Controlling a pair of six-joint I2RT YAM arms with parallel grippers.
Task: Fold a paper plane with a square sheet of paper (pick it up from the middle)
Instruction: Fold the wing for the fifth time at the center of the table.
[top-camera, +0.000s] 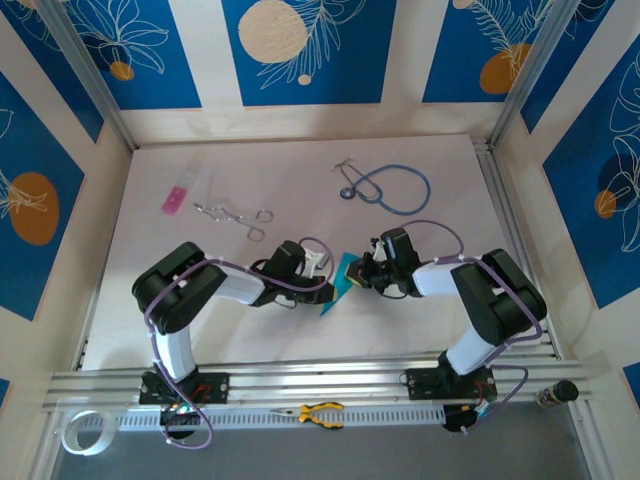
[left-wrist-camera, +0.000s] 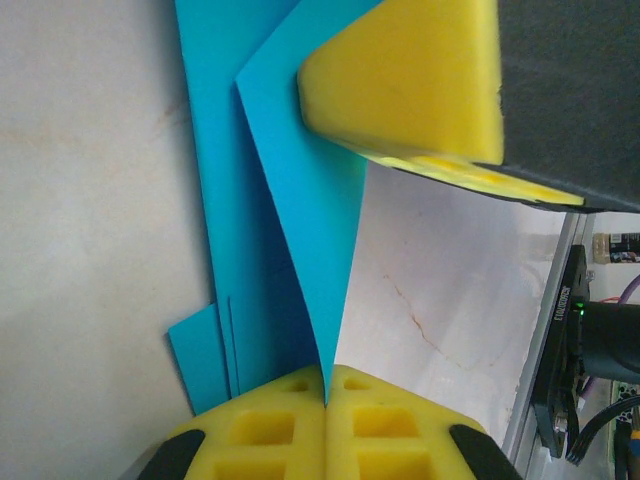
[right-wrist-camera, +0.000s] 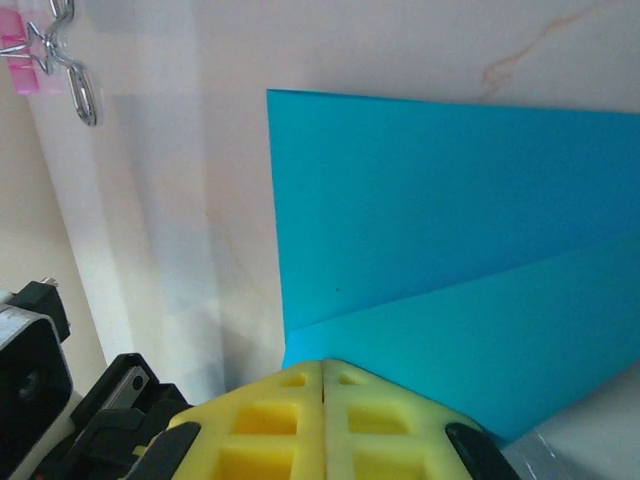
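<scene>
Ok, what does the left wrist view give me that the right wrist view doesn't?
Left wrist: the left gripper shut on a raised flap of the blue paper, stacked folded edges beside it, and a yellow pad of the opposite arm at the flap's top. Right wrist: the right gripper shut on the paper's near edge, plus a pink rectangle and a metal tool at upper left. Both: folded blue paper over the pale table.

My tabletop (top-camera: 290, 165) carries a blue-tubed stethoscope (top-camera: 348, 192) at upper right of centre, a pink rectangle (top-camera: 175, 200) at upper left and metal forceps (top-camera: 232, 213) near it. Yellow-handled pliers (top-camera: 320, 413) lie at bottom centre.
</scene>
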